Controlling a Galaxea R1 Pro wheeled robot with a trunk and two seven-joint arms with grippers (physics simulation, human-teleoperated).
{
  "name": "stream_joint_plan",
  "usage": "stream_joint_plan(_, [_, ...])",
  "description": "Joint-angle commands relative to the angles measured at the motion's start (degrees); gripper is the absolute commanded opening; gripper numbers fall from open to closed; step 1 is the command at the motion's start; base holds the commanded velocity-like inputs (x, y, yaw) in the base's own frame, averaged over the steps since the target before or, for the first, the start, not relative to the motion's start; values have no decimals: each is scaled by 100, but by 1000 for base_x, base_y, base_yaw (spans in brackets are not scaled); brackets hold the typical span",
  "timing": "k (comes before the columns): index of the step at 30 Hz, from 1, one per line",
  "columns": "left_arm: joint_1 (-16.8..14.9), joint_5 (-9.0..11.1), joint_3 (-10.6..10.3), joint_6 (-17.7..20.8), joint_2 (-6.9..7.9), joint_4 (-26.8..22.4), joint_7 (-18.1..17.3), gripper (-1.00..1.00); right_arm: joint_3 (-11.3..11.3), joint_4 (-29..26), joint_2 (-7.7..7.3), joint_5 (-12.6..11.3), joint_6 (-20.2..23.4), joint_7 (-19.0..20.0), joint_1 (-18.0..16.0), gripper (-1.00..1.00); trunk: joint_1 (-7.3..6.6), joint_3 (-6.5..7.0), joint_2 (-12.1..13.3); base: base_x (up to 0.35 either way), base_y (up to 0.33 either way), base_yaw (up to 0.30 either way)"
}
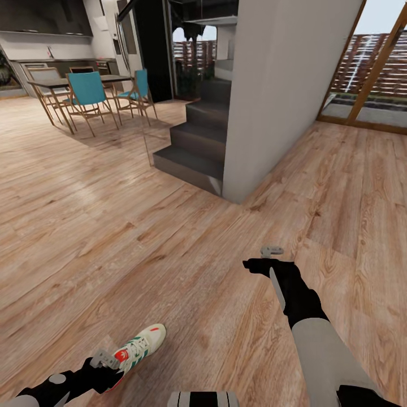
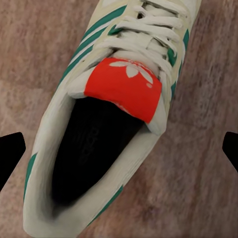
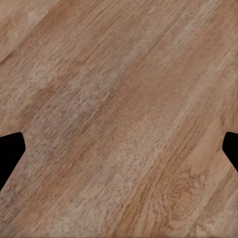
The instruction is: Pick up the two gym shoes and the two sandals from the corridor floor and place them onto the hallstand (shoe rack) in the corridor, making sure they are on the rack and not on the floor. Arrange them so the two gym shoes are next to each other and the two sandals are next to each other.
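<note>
One gym shoe [image 1: 140, 343], white with green stripes and a red tongue tag, lies on the corridor floor [image 1: 113, 237] at the lower left of the head view. My left gripper [image 1: 104, 360] hovers right over its heel end. In the left wrist view the gym shoe [image 2: 124, 84] lies between the two wide-apart fingertips of that gripper [image 2: 119, 153], which is open and not touching it. My right gripper [image 1: 271, 252] hangs open over bare planks; the right wrist view shows wood floor [image 3: 119, 114] between its fingertips [image 3: 11, 151]. The sandals and the hallstand are out of view.
Dark grey stairs [image 1: 198, 141] rise ahead beside a white wall block [image 1: 282, 85]. A dining table with teal chairs [image 1: 87, 90] stands at the far left. Glass doors with wooden frames [image 1: 367, 85] are at the far right. Open plank floor lies all around me.
</note>
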Motion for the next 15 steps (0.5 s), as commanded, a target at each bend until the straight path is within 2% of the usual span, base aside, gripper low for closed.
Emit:
stream_joint_plan(1, [-3, -17, -36, -42, 2, 2, 5, 100, -26, -8, 8, 61, 24, 54, -3, 100, -1, -6, -2, 0, 0, 0])
stream_joint_plan(10, [-3, -17, -37, -37, 7, 2, 8, 100, -26, -8, 8, 61, 24, 54, 0, 100, -1, -9, -2, 0, 0, 0])
stream_joint_plan(15, [-3, -17, -40, -34, 79, 2, 12, 100, -26, -8, 8, 61, 24, 54, -3, 100, -1, -9, -2, 0, 0, 0])
